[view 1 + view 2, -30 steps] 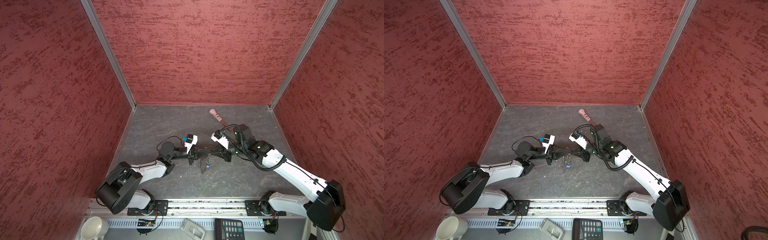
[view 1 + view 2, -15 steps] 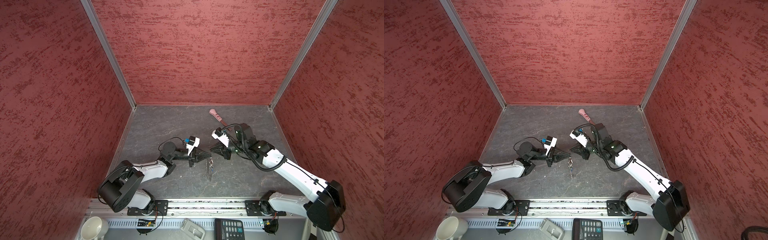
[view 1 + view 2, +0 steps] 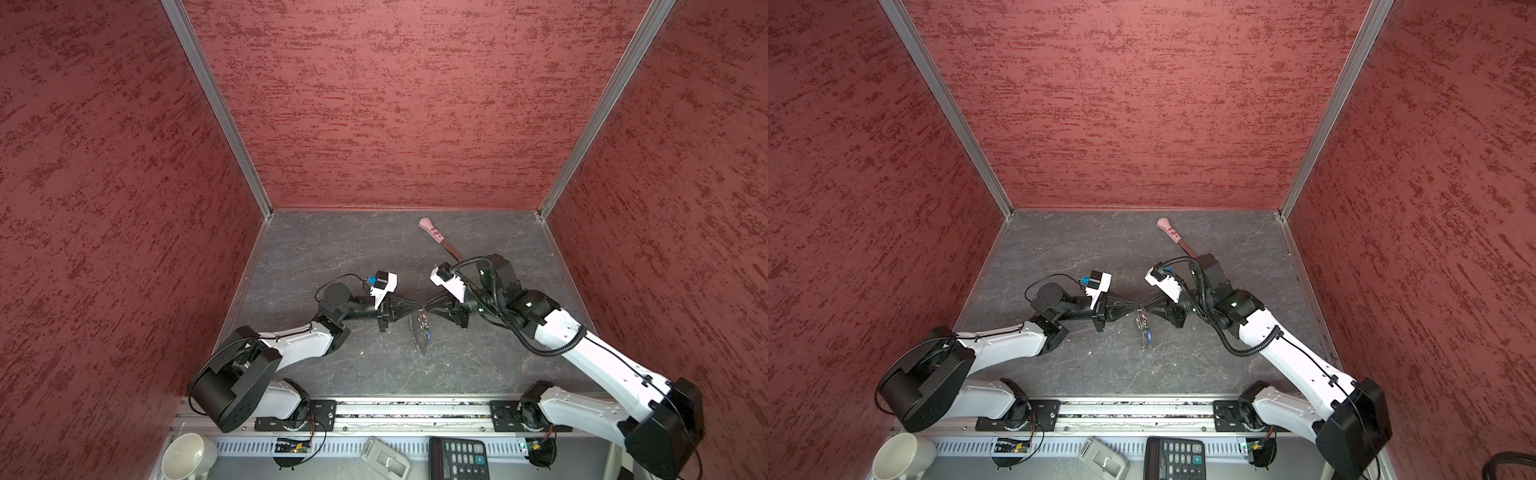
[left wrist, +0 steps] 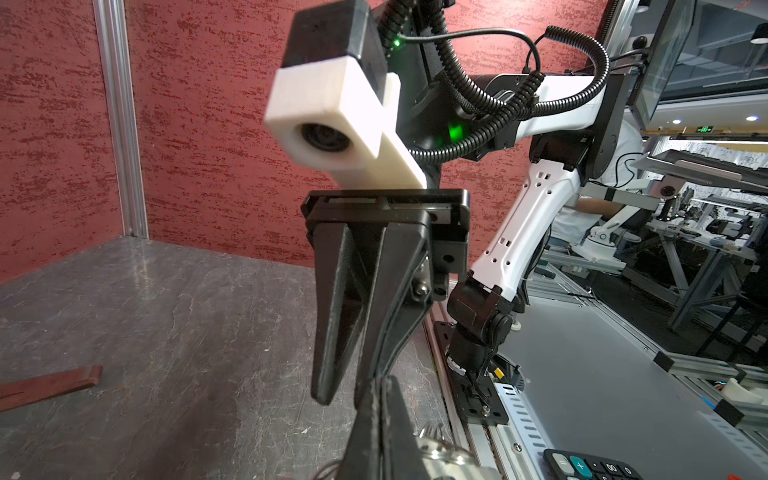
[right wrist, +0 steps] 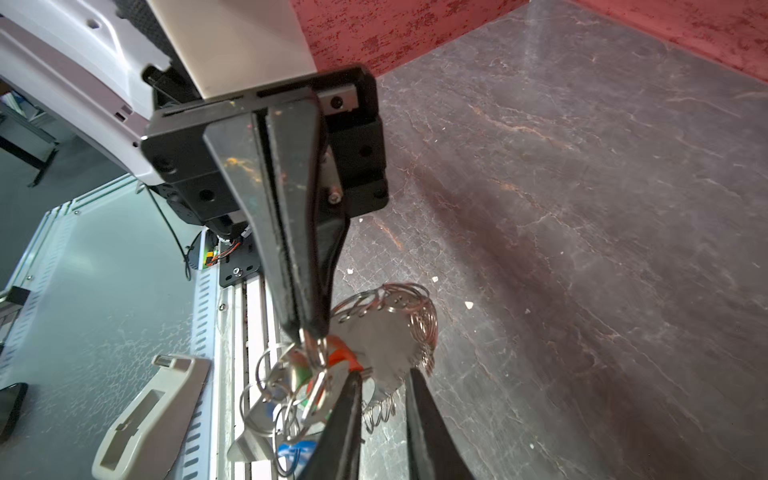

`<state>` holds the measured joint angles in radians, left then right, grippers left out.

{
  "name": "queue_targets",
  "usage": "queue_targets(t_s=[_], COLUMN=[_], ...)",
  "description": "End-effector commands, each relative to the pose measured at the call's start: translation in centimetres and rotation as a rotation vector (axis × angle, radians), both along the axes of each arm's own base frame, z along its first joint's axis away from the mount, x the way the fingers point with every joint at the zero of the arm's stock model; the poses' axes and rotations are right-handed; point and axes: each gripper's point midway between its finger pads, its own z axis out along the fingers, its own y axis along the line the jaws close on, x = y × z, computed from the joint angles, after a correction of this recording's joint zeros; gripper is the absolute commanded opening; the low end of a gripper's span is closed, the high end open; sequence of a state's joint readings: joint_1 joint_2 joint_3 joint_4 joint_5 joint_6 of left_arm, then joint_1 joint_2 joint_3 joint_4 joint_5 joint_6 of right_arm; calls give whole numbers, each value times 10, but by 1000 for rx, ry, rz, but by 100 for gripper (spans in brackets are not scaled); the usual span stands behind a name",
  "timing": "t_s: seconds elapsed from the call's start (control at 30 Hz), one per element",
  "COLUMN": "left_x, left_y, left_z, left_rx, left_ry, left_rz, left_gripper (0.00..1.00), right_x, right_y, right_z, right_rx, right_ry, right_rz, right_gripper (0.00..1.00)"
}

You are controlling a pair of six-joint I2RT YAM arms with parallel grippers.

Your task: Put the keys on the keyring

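Two grippers meet tip to tip over mid table (image 3: 332, 257); left gripper (image 5: 305, 328) pinched tight on a small ring of the keyring (image 5: 424, 328), which hangs below with the keys (image 5: 316, 382), red, green, blue tags bunched together; right gripper (image 5: 382, 374) jaws slightly apart beside the bundle, not clamped; pink-handled tool (image 3: 432, 232) lies far back

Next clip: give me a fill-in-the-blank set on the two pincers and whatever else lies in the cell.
1. The left pincer is ___ on a ring of the keyring.
2. The right pincer, facing it tip to tip, is ___.
3. The tool lying apart from both pincers has a ___ handle.
Missing words: shut; open; pink.
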<state>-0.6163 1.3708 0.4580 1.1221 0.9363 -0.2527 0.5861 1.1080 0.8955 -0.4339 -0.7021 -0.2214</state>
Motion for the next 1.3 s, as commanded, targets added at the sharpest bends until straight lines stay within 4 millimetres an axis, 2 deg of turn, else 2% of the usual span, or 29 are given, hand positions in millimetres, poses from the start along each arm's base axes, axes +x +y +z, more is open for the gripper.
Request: queue_targets(t_s=[0.0, 0.2, 0.53, 0.9, 1.17, 1.27], left_x=[1, 0, -8, -10, -9, -8], left_y=[3, 3, 3, 0, -1, -1], left_z=[7, 6, 10, 13, 13, 12], left_rx=[-16, -15, -29, -33, -31, -31], left_ry=[-39, -39, -43, -36, -35, -34], left_rz=[26, 14, -35, -71, -72, -72], left_gripper=[0, 0, 0, 0, 0, 0], right_x=[-13, -22, -17, -23, -27, -29], right_y=[0, 1, 6, 11, 11, 12], right_z=[7, 14, 9, 14, 12, 13], right_rx=[29, 53, 53, 89, 90, 93], right_ry=[7, 9, 32, 49, 56, 63], right_rz=[56, 95, 101, 153, 172, 183], right_gripper=[21, 22, 21, 11, 11, 7])
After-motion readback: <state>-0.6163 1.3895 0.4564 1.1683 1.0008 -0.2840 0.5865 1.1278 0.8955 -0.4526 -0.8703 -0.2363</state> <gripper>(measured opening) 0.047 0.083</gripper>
